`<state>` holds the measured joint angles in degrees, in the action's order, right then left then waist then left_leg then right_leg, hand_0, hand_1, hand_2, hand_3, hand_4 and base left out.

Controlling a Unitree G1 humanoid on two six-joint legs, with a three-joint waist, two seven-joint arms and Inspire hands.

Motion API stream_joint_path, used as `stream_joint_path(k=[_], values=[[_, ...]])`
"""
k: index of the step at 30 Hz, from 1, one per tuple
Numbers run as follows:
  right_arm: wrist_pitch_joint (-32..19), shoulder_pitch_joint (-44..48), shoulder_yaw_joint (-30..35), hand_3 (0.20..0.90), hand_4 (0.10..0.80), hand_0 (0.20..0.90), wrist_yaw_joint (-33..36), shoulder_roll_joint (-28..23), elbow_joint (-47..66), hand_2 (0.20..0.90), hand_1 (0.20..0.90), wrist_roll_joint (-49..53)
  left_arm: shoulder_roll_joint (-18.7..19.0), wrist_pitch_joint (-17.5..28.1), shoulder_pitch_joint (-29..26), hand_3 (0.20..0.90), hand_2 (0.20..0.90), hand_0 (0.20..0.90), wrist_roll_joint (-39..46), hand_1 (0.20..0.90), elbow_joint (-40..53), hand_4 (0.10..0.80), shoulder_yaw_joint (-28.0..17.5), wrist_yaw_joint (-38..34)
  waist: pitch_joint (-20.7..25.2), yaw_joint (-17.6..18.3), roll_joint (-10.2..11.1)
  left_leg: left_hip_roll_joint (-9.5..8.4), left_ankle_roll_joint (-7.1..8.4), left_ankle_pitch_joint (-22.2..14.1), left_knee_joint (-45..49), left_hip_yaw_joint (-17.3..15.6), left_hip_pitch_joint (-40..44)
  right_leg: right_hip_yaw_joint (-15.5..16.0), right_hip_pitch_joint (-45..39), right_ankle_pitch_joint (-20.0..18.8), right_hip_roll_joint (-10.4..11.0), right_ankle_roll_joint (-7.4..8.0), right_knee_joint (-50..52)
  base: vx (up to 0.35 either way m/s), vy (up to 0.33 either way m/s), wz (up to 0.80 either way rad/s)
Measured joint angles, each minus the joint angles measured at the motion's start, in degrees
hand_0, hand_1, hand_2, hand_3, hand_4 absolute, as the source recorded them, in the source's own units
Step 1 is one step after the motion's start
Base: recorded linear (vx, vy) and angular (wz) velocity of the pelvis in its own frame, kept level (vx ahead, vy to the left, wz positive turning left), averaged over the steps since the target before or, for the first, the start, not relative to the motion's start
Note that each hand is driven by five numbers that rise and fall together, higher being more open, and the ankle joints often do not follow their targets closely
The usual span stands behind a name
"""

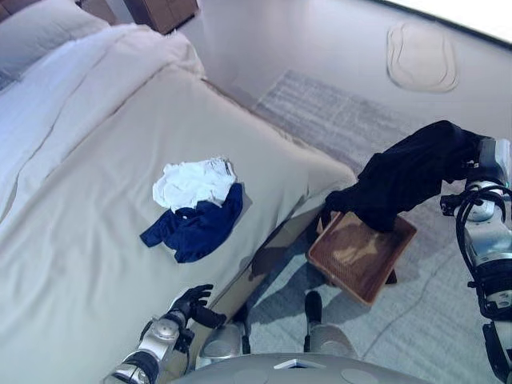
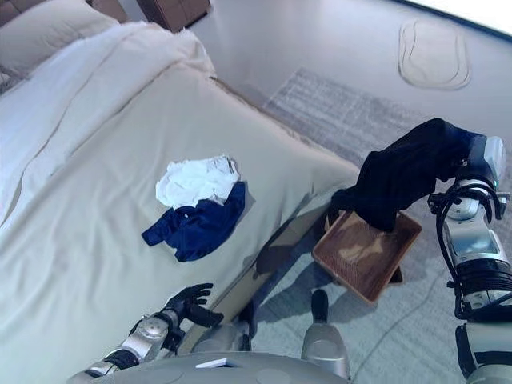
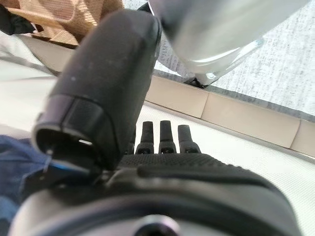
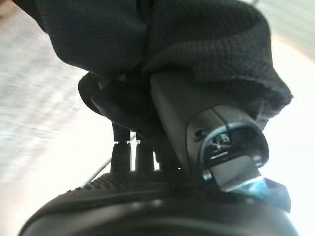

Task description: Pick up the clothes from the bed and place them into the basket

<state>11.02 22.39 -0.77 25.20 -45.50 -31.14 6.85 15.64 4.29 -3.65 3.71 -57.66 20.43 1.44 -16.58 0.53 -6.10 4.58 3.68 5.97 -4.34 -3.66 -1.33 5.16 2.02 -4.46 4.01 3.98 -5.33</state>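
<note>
A white garment [image 1: 194, 181] and a navy blue garment [image 1: 196, 226] lie touching each other on the beige bed [image 1: 80, 240], near its right edge. My right hand [image 4: 147, 196] is shut on a black garment [image 1: 408, 172], which hangs from it with its lower end touching the brown woven basket [image 1: 352, 256] on the floor beside the bed. The cloth drapes over the thumb and fingers in the right wrist view [image 4: 197, 39]. My left hand [image 1: 192, 302] hovers over the bed's near edge, fingers straight and empty, with the navy cloth [image 3: 15, 167] just beyond it.
A grey rug [image 1: 336, 112] covers the floor right of the bed. A pillow [image 1: 40, 32] lies at the bed's head. Wooden furniture [image 1: 164, 12] stands at the back. An oval object [image 1: 422, 56] lies on the floor at the far right.
</note>
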Motion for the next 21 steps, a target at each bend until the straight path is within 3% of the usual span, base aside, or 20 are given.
stream_joint_path(k=[5, 11, 12, 13, 14, 18, 21], values=[[-2.4, 4.1, -0.4, 0.200, 0.100, 0.300, 6.3, 3.6, -6.9, 0.300, 0.300, -0.2, 0.0, 1.9, -3.0, 0.900, 0.900, 0.900, 2.5, 0.900, 0.9, 0.800, 1.9, -0.4, -4.9, -0.3, -0.9, 0.19, 1.17, 1.2, 0.2, 0.3, -3.5, 0.2, 3.3, -0.6, -0.2, -0.25, 0.1, -0.093, 0.002, 0.02], [-2.7, 10.9, -5.2, 0.200, 0.100, 0.300, 7.7, 4.2, -17.1, 0.300, 0.300, -1.3, 0.1, 4.3, -8.6, 0.900, 0.900, 0.900, 5.7, 0.900, 2.1, 0.800, 4.8, -1.1, -10.8, -0.5, -2.5, -0.31, 1.52, 2.3, 3.5, 1.7, -9.1, 0.8, 7.9, -0.9, 0.4, -0.38, 3.2, -0.054, -0.007, 0.09], [-2.8, 11.9, -6.6, 0.249, 0.149, 0.342, 7.7, 4.5, -18.6, 0.342, 0.342, -1.3, 0.1, 4.8, -9.4, 0.900, 0.900, 0.900, 6.2, 0.900, 2.5, 0.800, 5.0, -1.2, -11.7, -0.5, -2.8, -0.38, 1.51, 2.3, 4.4, 1.9, -10.1, 0.9, 8.9, -0.8, 0.5, -0.30, 4.1, -0.019, -0.029, 0.08], [-2.9, 12.3, -7.0, 0.524, 0.424, 0.578, 7.6, 4.7, -19.5, 0.578, 0.578, -1.3, 0.1, 4.9, -10.2, 0.900, 0.900, 0.900, 6.4, 0.900, 2.8, 0.800, 5.2, -1.2, -12.7, -0.5, -3.2, -0.55, 1.51, 2.3, 5.2, 2.4, -11.0, 1.1, 9.7, -0.4, 0.8, -0.40, 5.3, -0.015, -0.041, 0.12], [-3.0, 13.0, -7.1, 0.900, 0.800, 0.900, 7.4, 5.3, -20.7, 0.900, 0.900, -1.3, 0.1, 5.1, -10.7, 0.900, 0.900, 0.900, 6.4, 0.900, 3.0, 0.800, 5.4, -1.3, -13.1, -0.6, -3.7, -0.68, 1.51, 2.3, 5.6, 2.5, -11.8, 1.4, 10.7, 0.1, 1.0, -0.38, 6.3, -0.013, -0.076, 0.15], [-1.9, 16.7, -9.4, 0.900, 0.800, 0.900, 5.1, 7.8, -27.3, 0.900, 0.900, -1.4, 0.9, 5.9, -12.1, 0.900, 0.900, 0.900, 6.4, 0.900, 2.9, 0.800, 6.5, -1.4, -13.2, -0.9, -3.9, -1.41, 1.39, 2.4, 6.8, 3.6, -15.5, 1.7, 17.0, 3.1, 2.1, -0.40, 13.9, -0.014, -0.004, 0.12], [2.0, 21.8, -12.6, 0.900, 0.800, 0.900, 0.8, 7.3, -32.3, 0.900, 0.900, -4.3, 1.3, 5.9, -12.1, 0.900, 0.900, 0.900, 7.4, 0.900, 3.2, 0.800, 7.1, -1.2, -13.2, -1.6, -4.0, -2.62, 1.18, 2.6, 6.8, 3.8, -17.5, 1.3, 22.0, 5.7, 3.7, -0.12, 20.3, 0.019, 0.049, 0.10]])
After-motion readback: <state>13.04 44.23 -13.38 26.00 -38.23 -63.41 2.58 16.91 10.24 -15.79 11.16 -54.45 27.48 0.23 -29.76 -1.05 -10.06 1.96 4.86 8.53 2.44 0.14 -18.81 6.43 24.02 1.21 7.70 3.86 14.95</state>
